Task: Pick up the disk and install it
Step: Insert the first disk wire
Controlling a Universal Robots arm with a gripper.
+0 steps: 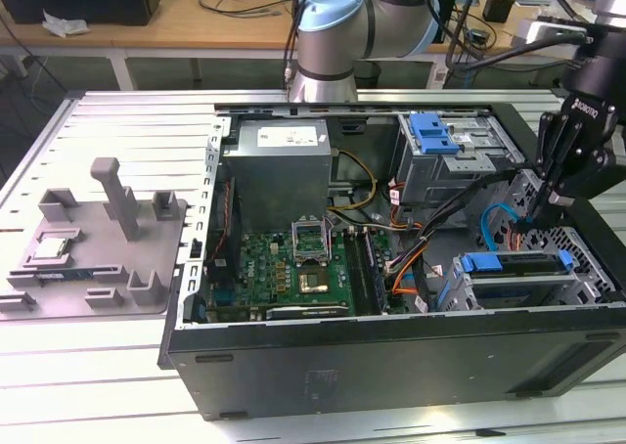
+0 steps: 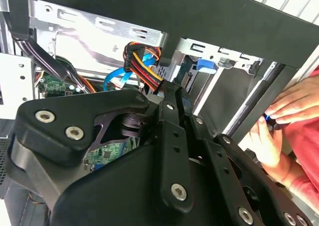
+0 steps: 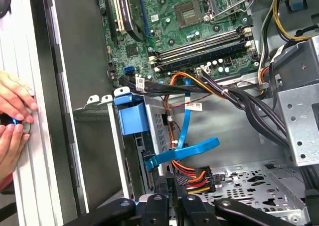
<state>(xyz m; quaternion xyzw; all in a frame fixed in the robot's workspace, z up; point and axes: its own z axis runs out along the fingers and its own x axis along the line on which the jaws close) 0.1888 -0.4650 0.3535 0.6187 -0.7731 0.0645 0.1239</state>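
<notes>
Though amid cables [image 3: 199,147], disk [image 3: 132,117] in bay [image 1: 528,289]

Matt black metal case [image 1: 391,361], grey plastic tray [image 1: 98,258].

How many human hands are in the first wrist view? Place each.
2. One hand and a second hand lie close together over the slatted table, outside the computer case wall.
</notes>
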